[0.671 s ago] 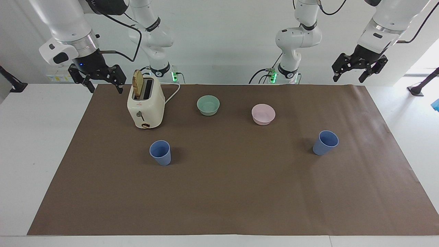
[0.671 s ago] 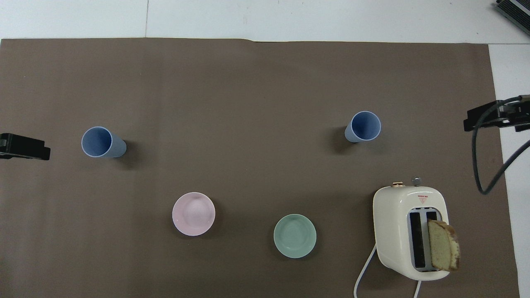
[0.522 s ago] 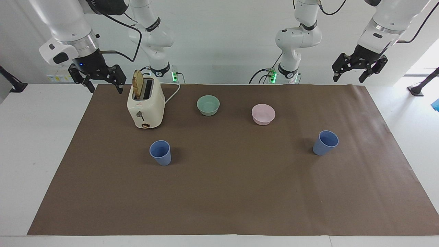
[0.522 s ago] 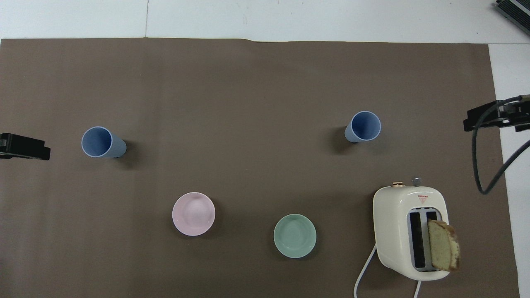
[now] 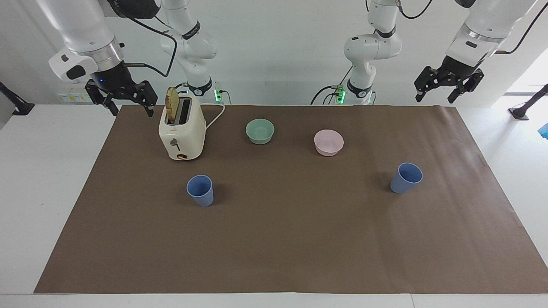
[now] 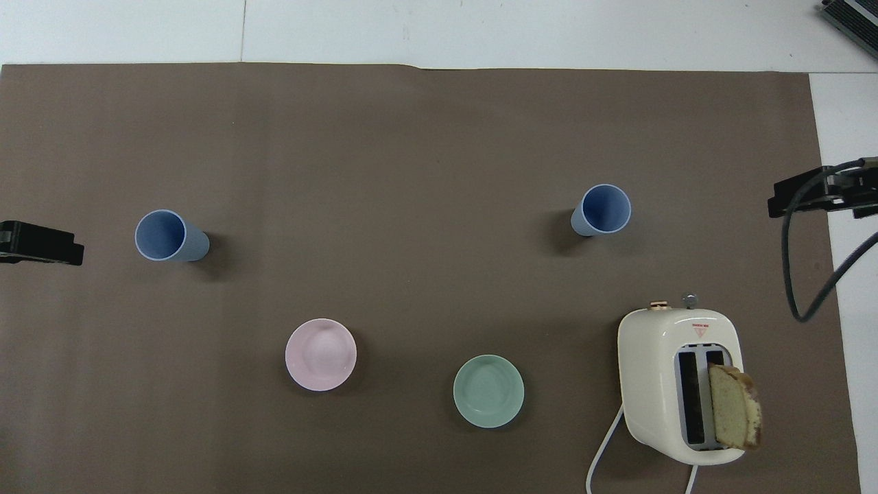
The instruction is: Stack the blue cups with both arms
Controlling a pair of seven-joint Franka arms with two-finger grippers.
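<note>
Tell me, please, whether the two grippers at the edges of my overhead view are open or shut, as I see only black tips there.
Observer: Both are open. The left gripper and the right gripper each show spread fingertips and hold nothing.
Operator: Is the left one down beside the blue cup near it?
Observer: No, it hangs high in the air, well clear of that blue cup.
Operator: And the right one?
Observer: It hangs in the air too, apart from the toaster, touching nothing.
</note>
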